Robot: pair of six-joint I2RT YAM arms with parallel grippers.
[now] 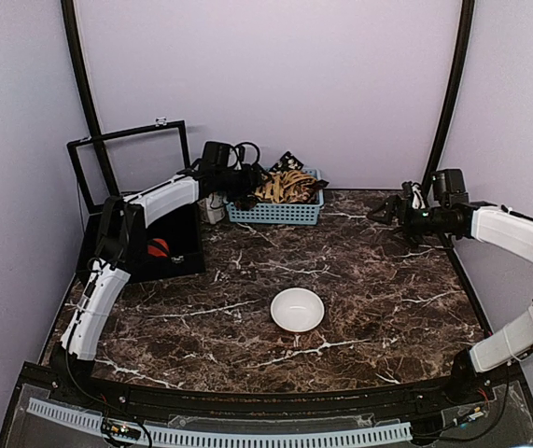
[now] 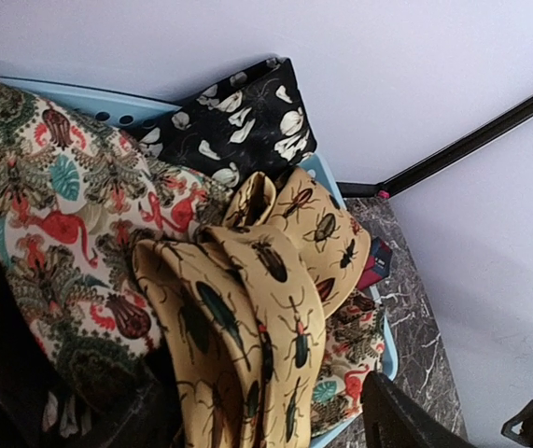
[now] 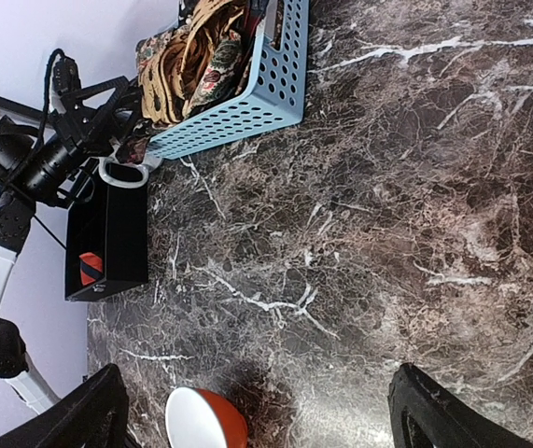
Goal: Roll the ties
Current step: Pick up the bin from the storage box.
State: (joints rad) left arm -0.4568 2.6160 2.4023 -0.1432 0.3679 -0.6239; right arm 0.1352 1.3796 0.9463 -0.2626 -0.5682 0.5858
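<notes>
Pale blue plastic basket (image 1: pixel 275 214): at 12 o'clock, heaped with patterned fabric ties (image 2: pixel 79 215), mustard-tan beetle-print necktie (image 2: pixel 275 308) uppermost.
Left gripper (image 1: pixel 245 183): over heap, fingers spread, nothing gripped.
Right gripper (image 1: pixel 385 213): at 2 o'clock, wide open, empty.
Advice: pinch one tie's end only, lift clear.

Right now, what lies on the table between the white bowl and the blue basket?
Nothing: the top view shows only bare marble table between the bowl and the basket holding the ties.
</notes>
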